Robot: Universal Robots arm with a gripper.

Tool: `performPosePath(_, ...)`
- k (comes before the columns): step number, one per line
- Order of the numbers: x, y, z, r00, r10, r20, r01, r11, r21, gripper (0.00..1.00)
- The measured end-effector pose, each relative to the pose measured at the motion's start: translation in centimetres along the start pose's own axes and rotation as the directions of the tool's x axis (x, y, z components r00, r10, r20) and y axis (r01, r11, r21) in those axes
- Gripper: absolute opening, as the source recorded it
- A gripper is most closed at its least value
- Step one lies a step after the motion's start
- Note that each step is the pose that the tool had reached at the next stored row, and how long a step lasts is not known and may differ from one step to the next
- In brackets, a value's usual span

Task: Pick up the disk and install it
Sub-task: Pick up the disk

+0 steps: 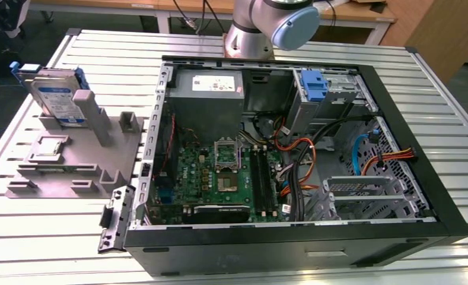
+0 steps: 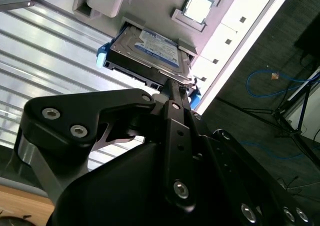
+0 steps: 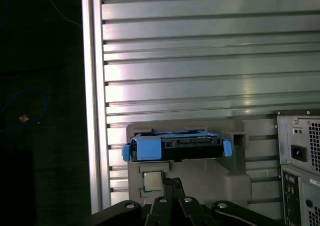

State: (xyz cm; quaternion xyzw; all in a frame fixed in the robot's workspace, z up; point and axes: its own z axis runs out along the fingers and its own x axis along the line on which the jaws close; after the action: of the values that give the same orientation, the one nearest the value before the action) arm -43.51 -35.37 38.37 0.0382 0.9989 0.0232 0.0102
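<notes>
The disk (image 1: 56, 95), a silver-grey drive with a white-and-blue label in a blue carrier, stands on edge in a grey holder (image 1: 67, 172) on the exterior view's left. In both wrist views the disk (image 2: 150, 49) (image 3: 172, 146) sits in that holder beyond my gripper (image 3: 172, 183), with a gap between them. The black fingers (image 2: 175, 94) lie together, shut on nothing.
An open computer case (image 1: 447, 219) lies on the slatted metal table (image 1: 423, 101), with the motherboard, cables, a grey power-supply box (image 1: 210, 86) and a drive bay holding a blue carrier (image 1: 317, 86). A processor chip (image 1: 50, 145) rests on the holder. The arm's base (image 1: 257, 29) stands behind the case.
</notes>
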Motion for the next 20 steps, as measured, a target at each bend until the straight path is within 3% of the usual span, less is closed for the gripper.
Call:
performPosePath(7, 0.01, 0.0, 0.0, 1.0, -0.01, -0.0005, 0.01, 1.0, -0.0002, 0.1)
performPosePath(12, 0.0, 0.0, 0.0, 0.998, -0.063, -0.0029, 0.063, 0.998, -0.0013, 0.1)
performPosePath(16, 0.0, 0.0, 0.0, 0.9909, -0.135, -0.0062, 0.135, 0.9909, -0.0029, 0.1)
performPosePath(20, 0.0, 0.0, 0.01, 0.9794, -0.202, -0.0091, 0.202, 0.9795, -0.0047, 0.1)
